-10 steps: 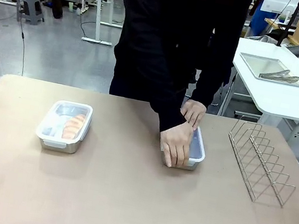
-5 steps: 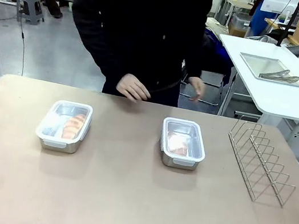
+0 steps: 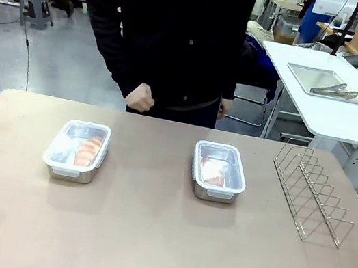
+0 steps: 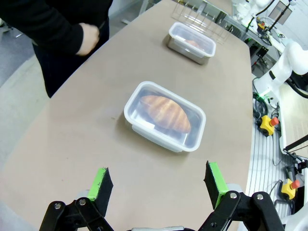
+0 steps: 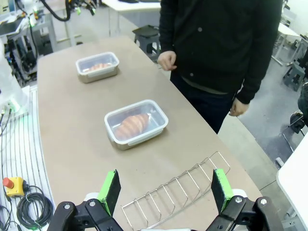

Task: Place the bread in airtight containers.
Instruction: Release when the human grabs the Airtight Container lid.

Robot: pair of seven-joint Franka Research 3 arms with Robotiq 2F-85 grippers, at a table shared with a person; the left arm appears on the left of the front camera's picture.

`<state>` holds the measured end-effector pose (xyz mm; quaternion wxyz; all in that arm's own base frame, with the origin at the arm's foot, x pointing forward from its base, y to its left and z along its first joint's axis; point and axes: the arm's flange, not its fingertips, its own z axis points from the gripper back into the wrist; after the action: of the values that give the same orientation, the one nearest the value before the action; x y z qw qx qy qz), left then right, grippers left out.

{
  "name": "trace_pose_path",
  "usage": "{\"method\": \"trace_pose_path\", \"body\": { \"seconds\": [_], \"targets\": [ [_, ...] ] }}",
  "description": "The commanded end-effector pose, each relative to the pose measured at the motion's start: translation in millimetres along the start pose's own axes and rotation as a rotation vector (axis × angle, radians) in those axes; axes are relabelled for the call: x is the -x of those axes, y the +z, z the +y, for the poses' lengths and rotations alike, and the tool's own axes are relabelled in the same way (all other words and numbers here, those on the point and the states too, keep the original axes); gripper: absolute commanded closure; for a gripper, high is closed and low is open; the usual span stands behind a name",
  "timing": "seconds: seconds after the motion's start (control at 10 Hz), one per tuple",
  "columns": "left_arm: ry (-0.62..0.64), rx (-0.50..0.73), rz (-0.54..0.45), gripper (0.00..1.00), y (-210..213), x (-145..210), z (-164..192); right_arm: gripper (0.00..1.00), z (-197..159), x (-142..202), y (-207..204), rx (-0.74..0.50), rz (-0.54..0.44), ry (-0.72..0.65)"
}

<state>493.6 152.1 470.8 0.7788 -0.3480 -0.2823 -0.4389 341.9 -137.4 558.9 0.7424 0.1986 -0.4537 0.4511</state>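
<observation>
Two airtight containers stand on the table, each a steel pan under a clear lid. The left container (image 3: 77, 150) (image 4: 164, 116) (image 5: 97, 66) holds a golden croissant (image 3: 89, 150) (image 4: 166, 112). The right container (image 3: 218, 171) (image 4: 192, 42) (image 5: 136, 123) holds the other croissant (image 3: 212, 172) (image 5: 132, 124). My left gripper (image 4: 159, 185) is open above the table's near left part, well short of the left container. My right gripper (image 5: 165, 190) is open high to the right of the wire rack, apart from the right container. Nothing sits between either pair of fingers.
A wire rack (image 3: 313, 193) (image 5: 176, 193) stands at the table's right. A person in black stands at the far edge, one hand (image 3: 139, 97) near the table edge. A side table behind carries a steel tray (image 3: 324, 82) with tongs.
The person's hands lifted off the right container's lid and drew back to the body; the person straightened up. Both containers stay put.
</observation>
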Motion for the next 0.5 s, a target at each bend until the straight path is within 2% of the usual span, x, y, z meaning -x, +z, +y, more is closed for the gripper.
{"method": "trace_pose_path", "body": {
  "seconds": [0.0,0.4],
  "targets": [
    [-0.009,0.0,0.007,0.0,-1.5,-0.8,-1.2,0.0,0.6,0.1,-1.0,0.008,-0.016,0.018],
    [-0.009,0.0,0.007,0.0,-1.5,-0.8,-1.2,0.0,0.6,0.1,-1.0,0.008,-0.016,0.018]
  ]
}}
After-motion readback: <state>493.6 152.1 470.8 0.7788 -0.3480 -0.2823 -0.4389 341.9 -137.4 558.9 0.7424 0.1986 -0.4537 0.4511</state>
